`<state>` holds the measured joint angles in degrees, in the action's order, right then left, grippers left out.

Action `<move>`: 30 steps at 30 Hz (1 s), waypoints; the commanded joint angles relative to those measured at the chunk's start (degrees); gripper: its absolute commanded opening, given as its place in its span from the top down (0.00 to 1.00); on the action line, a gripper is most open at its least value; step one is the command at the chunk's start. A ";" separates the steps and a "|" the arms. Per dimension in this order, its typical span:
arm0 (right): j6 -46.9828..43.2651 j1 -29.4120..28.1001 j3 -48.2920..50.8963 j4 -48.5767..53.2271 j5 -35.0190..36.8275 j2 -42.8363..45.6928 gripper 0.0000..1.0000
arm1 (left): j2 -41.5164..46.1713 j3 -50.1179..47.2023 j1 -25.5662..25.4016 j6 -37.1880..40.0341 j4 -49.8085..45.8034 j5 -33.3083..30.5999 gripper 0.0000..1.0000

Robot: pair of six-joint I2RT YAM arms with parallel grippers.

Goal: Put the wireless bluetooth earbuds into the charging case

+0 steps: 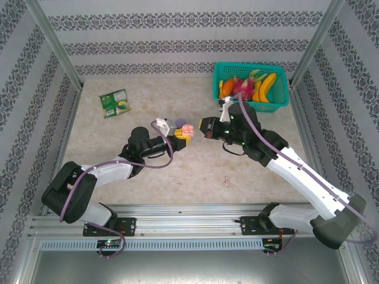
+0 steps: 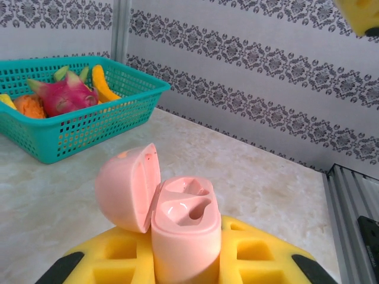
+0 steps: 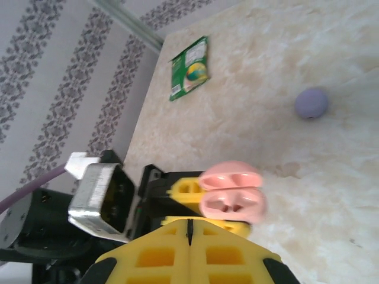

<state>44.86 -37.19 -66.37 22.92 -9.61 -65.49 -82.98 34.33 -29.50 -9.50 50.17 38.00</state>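
Observation:
A pink charging case (image 2: 185,236) stands upright with my left gripper (image 2: 186,263) shut on its body. Its lid (image 2: 127,186) hangs open to the left, and both wells (image 2: 186,204) are empty. From above, the case (image 1: 188,128) is held over the middle of the table. My right gripper (image 1: 205,127) hovers just to its right, apart from it. Its yellow fingers (image 3: 166,254) are pressed together with only a thin dark seam between them, just short of the case (image 3: 232,195). The earbuds are out of view.
A lilac round piece (image 3: 311,103) lies on the table (image 1: 118,148) just beyond the case. A teal basket (image 1: 251,86) of fruit stands at the back right and a green packet (image 1: 114,102) at the back left. Tiny specks (image 1: 227,181) lie near the front.

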 commanded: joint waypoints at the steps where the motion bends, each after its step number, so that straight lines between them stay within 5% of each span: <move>1: 1.22 3.33 5.91 3.40 4.50 1.91 0.86 | 2.08 -0.64 0.14 0.27 1.79 -2.57 1.00; 6: 3.36 8.04 15.99 5.58 8.68 3.90 0.54 | 3.68 -1.58 0.14 0.88 0.46 -5.85 1.00; 10: 4.17 8.01 20.75 9.69 13.28 5.68 0.46 | 5.09 -2.55 0.14 1.28 -0.08 -7.52 1.00; 21: 9.37 9.35 28.90 14.79 22.75 1.80 0.41 | 4.59 -3.04 0.14 -0.42 0.33 -8.83 1.00; 30: 13.97 11.57 31.21 10.31 22.17 -4.83 0.43 | 4.44 -3.32 0.10 -0.77 0.99 -8.96 1.00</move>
<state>56.18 -26.20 -35.83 35.33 11.11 -69.28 -78.87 31.51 -29.50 -9.37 49.45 29.47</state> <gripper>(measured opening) 0.570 0.208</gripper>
